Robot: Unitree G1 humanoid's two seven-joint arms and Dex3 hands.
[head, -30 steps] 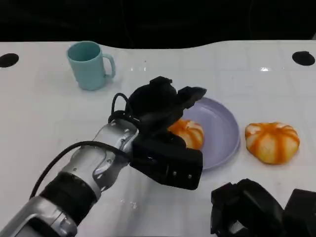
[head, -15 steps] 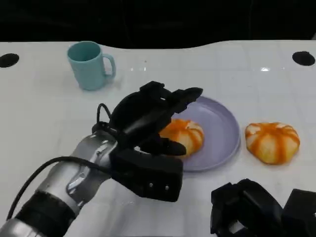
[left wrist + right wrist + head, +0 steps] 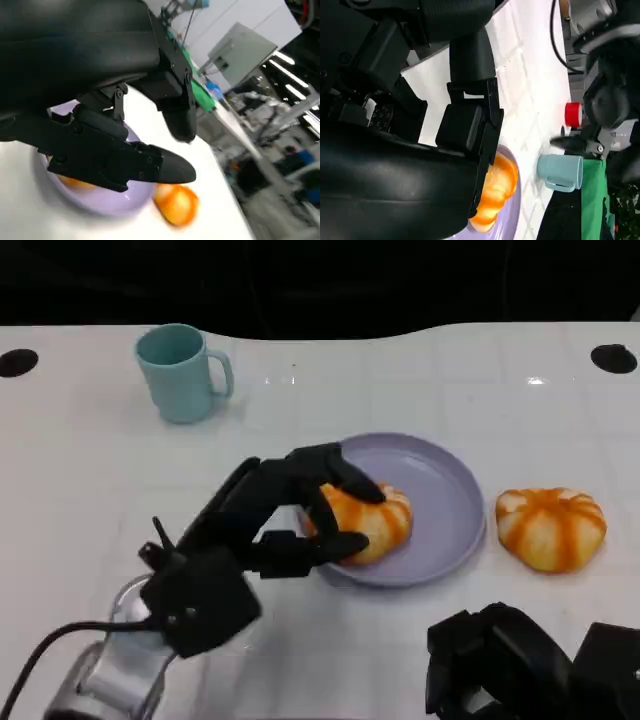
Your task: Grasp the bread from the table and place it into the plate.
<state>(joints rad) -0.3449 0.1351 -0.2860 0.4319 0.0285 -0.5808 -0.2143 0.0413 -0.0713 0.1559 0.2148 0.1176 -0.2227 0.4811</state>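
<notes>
Left hand reaches over the near-left rim of the lilac plate, its fingers closing and arched over the orange-striped bread, which lies inside the plate on its left part; whether the fingers touch it I cannot tell. Right hand sits low at the table's near edge, its fingers' state unclear. A second striped bun rests on the white table just right of the plate. A teal mug stands well apart at the far left.
</notes>
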